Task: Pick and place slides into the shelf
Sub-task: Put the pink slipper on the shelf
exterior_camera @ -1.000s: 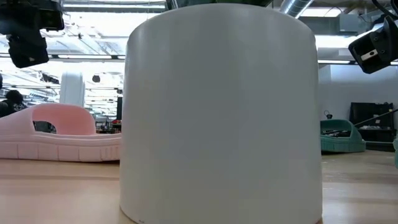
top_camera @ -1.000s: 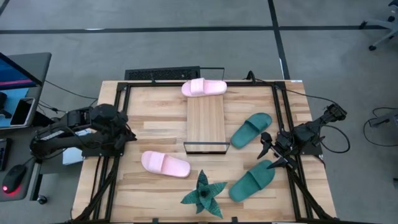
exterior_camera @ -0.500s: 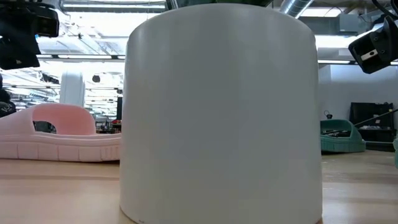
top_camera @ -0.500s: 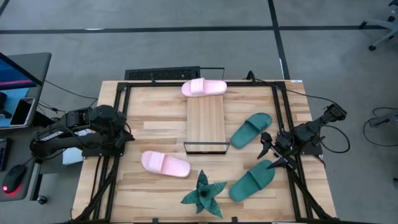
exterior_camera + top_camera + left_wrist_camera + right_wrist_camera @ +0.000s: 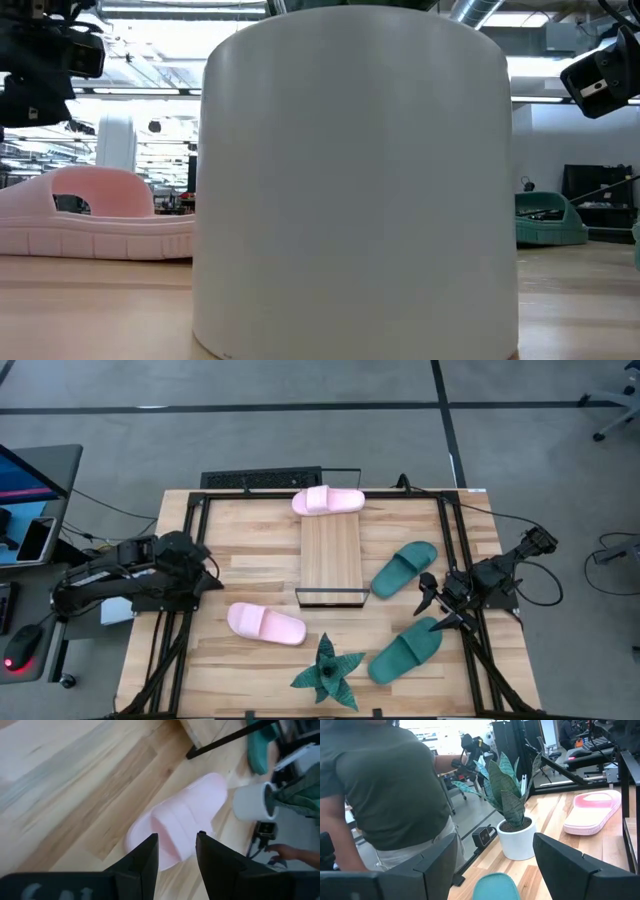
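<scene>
Four slides: one pink slide [image 5: 327, 500] lies across the shelf's [image 5: 331, 550] far end, another pink slide [image 5: 265, 624] lies near the open left gripper [image 5: 207, 578]. Two teal ones lie by the open right gripper [image 5: 430, 600]. No readable writing.

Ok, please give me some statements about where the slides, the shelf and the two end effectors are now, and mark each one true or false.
1. A pink slide lies at the far end of the shelf. True.
2. Both teal slides are on the shelf. False: one teal slide and the other teal slide lie on the table, to the right of the shelf.
3. The left end effector is open, above the second pink slide. True.
4. The right end effector holds a teal slide. False: it is open and holds nothing.
5. The plant stands on the shelf. False: it stands on the table near the front edge.
</scene>
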